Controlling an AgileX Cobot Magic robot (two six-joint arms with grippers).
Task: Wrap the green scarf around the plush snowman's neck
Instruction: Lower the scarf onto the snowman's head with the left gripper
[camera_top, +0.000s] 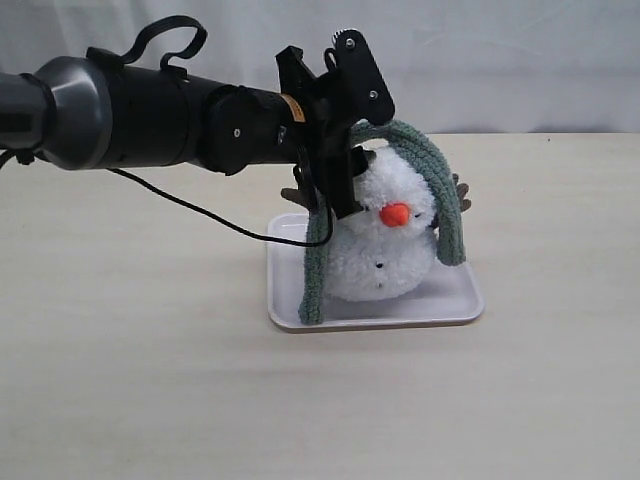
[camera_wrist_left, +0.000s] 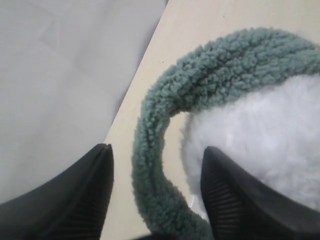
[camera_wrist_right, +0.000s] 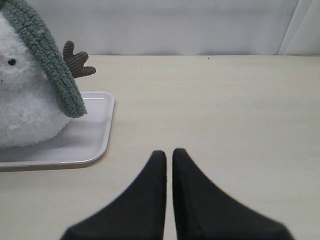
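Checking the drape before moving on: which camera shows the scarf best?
Exterior view: the scarf arches over the snowman, both ends hanging. Left wrist shows only a close loop, right wrist just one hanging end.

Scarf: sage-green scarf (camera_top: 440, 190), nubbly matt knit cloth.
Snowman: white plush snowman (camera_top: 385, 255), fluffy pile.
Arm, snowman's three o'clock: brown branch arm (camera_wrist_right: 77, 62), ribbed cloth.
Tray: white rectangular tray (camera_top: 452, 298), smooth, faintly glossy plastic.
Table: pale table top (camera_top: 150, 380), smooth, matt.

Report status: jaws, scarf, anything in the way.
Left gripper jaws open, astride the green scarf. Right gripper shut, empty, clear of the tray. Scarf draped over the plush snowman's head, not yet at neck. Nothing seen blocking.
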